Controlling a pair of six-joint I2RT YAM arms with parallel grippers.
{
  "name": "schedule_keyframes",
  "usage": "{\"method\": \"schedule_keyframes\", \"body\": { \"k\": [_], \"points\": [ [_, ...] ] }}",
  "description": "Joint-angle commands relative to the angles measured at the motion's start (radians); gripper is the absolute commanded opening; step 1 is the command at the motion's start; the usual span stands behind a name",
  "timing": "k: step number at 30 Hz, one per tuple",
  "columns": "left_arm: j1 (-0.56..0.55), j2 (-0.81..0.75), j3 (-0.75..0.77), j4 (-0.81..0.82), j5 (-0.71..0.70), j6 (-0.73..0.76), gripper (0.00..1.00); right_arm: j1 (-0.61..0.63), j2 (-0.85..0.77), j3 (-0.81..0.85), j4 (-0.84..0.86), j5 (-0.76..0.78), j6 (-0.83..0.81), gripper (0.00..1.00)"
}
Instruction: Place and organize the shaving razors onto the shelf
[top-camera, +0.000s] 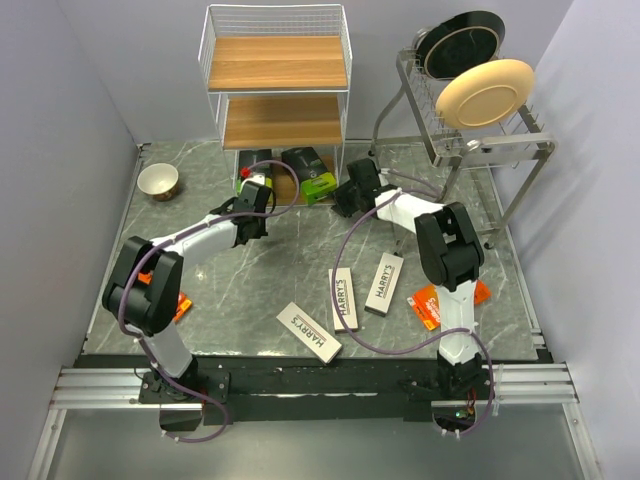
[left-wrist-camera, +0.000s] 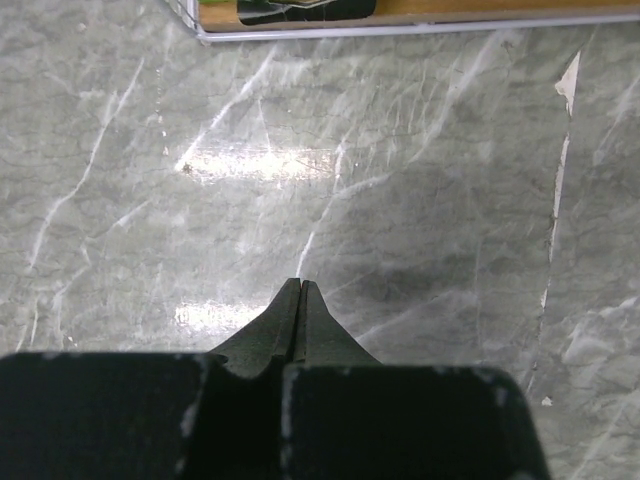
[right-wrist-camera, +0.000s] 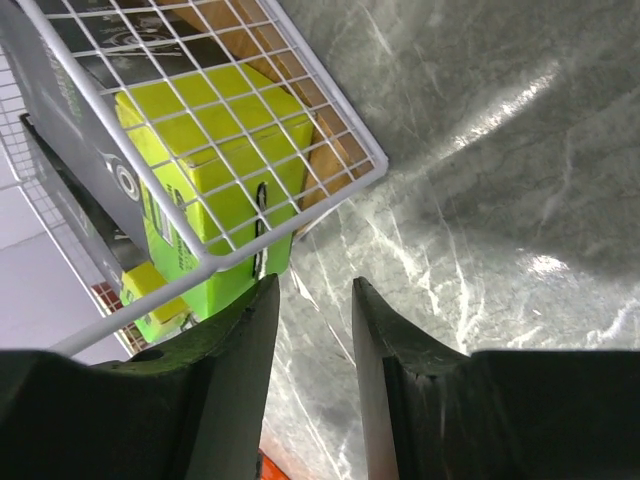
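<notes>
Tools: right gripper (right-wrist-camera: 315, 290) has its jaws parted with only bare table between them; left gripper (left-wrist-camera: 300, 292) is clenched tight, fingers pressed flat together, grasping nothing.
Right gripper position: just beside the bottom front corner of the shelf (top-camera: 275, 90), near a lime box end behind the wire mesh.
Left gripper position: low over the marble table (top-camera: 250, 270), just in front of the shelf's bottom tier.
Hidden on the shelf: the bottom tier is mostly covered from above by the two upper tiers and both wrists, so only part of its load shows.
Hidden on the table: both arms lie across the orange packs (top-camera: 428, 305), leaving a sliver at the left arm's elbow and patches either side of the right arm.
Black-and-lime boxes (top-camera: 318, 186): at least two, all on the bottom tier; the exact count cannot be told.
Harry's boxes (top-camera: 345, 298): three, lying flat on the table near the front edge, well apart from the shelf.
Orange packs, count: at least two, one on each side; whether the right patches are one pack or more cannot be told.
Upper tiers: two, both bare wood.
Other things: one bowl (top-camera: 158, 181) at the left; one dish rack (top-camera: 500, 150) at the right, with one black plate (top-camera: 460, 40) and one cream plate (top-camera: 487, 92).
</notes>
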Motion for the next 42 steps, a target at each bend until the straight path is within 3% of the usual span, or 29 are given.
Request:
{"method": "schedule_keyframes", "body": {
  "k": [1, 24, 28, 34, 42],
  "points": [
    [0.002, -0.015, -0.001, 0.015, 0.015, -0.011, 0.01, -0.006, -0.037, 0.05, 0.043, 0.02, 0.004, 0.43],
    [0.002, 0.073, 0.094, 0.034, 0.016, -0.034, 0.01, 0.022, 0.1, 0.132, -0.015, 0.099, 0.137, 0.35],
    [-0.002, 0.106, 0.12, 0.068, 0.028, -0.044, 0.01, 0.025, 0.109, 0.137, -0.025, 0.116, 0.165, 0.1],
    [-0.03, 0.165, 0.179, 0.171, 0.038, -0.011, 0.01, 0.025, 0.085, 0.093, -0.011, 0.102, 0.169, 0.0],
    [-0.057, 0.275, 0.283, 0.252, 0.015, -0.008, 0.01, 0.04, 0.066, 0.079, 0.006, 0.078, 0.172, 0.0]
  ]
}}
